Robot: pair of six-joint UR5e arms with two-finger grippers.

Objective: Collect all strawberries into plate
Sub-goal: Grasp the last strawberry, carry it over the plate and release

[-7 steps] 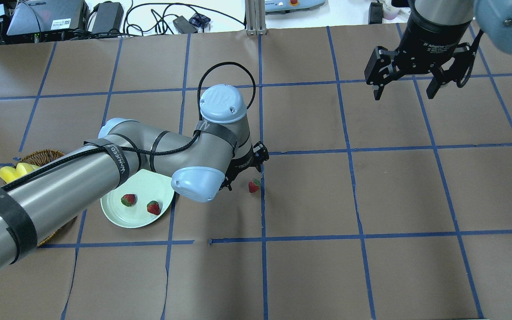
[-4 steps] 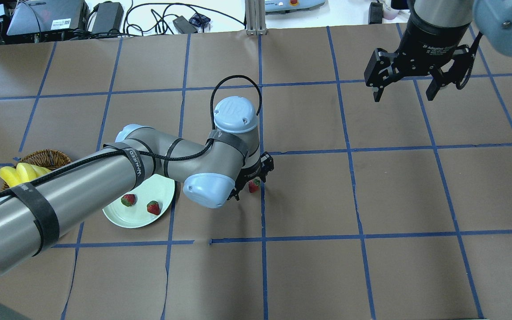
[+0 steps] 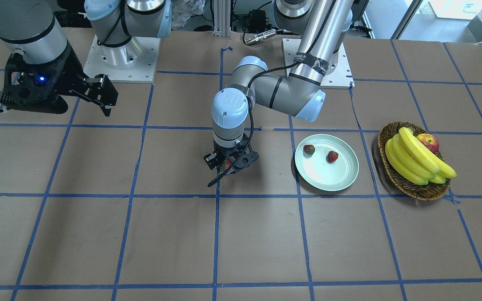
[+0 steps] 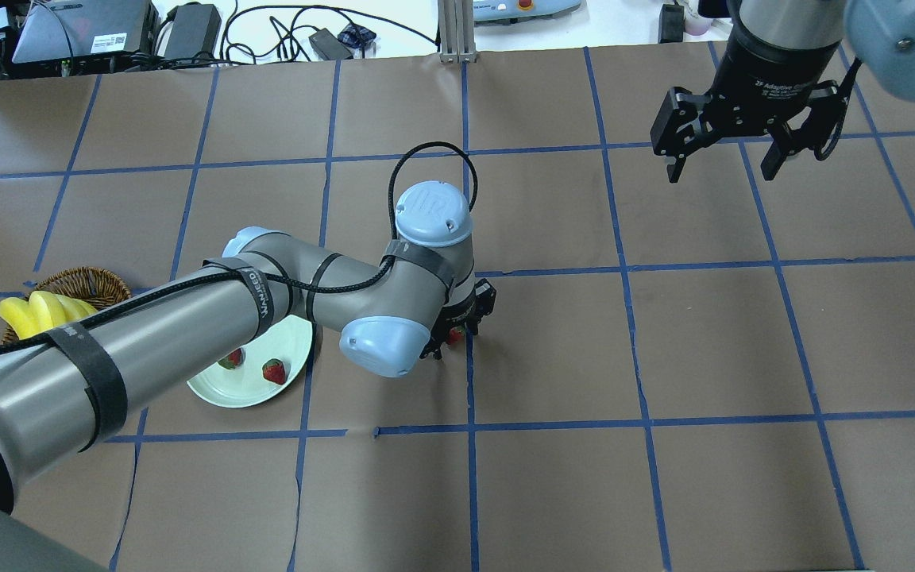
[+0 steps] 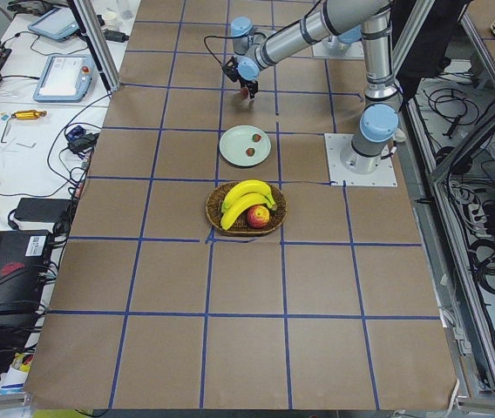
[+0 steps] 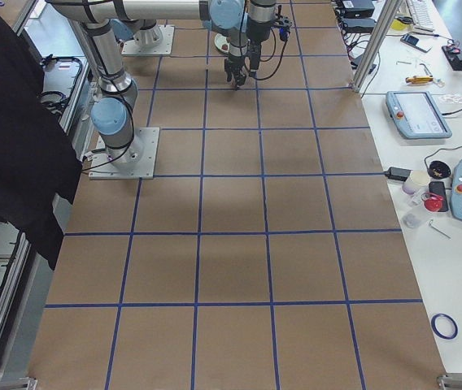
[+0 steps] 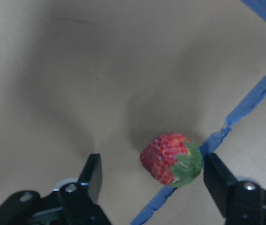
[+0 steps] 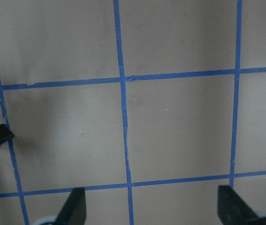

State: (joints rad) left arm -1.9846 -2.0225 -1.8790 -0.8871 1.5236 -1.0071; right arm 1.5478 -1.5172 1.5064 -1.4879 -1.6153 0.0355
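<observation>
One strawberry (image 7: 173,159) lies on the brown paper, on a blue tape line. My left gripper (image 7: 154,180) is open and low around it, one finger on each side, the right finger (image 7: 217,178) close to the leaves. From overhead, this strawberry (image 4: 453,337) peeks out under the left gripper (image 4: 457,330). The pale plate (image 3: 324,177) sits apart from it and holds two strawberries (image 3: 308,149) (image 3: 332,156). Overhead, my left forearm covers part of the plate (image 4: 223,389). My right gripper (image 4: 721,169) hangs open and empty over the far right of the table.
A wicker basket (image 3: 396,177) with bananas (image 3: 412,156) and an apple (image 3: 428,141) stands beside the plate. Cables and devices lie past the table's far edge (image 4: 267,40). A blue tape grid (image 4: 640,413) covers the brown paper.
My left arm has swung right and down, bringing the open gripper from beside the loose strawberry to around it. The right gripper has barely moved.
</observation>
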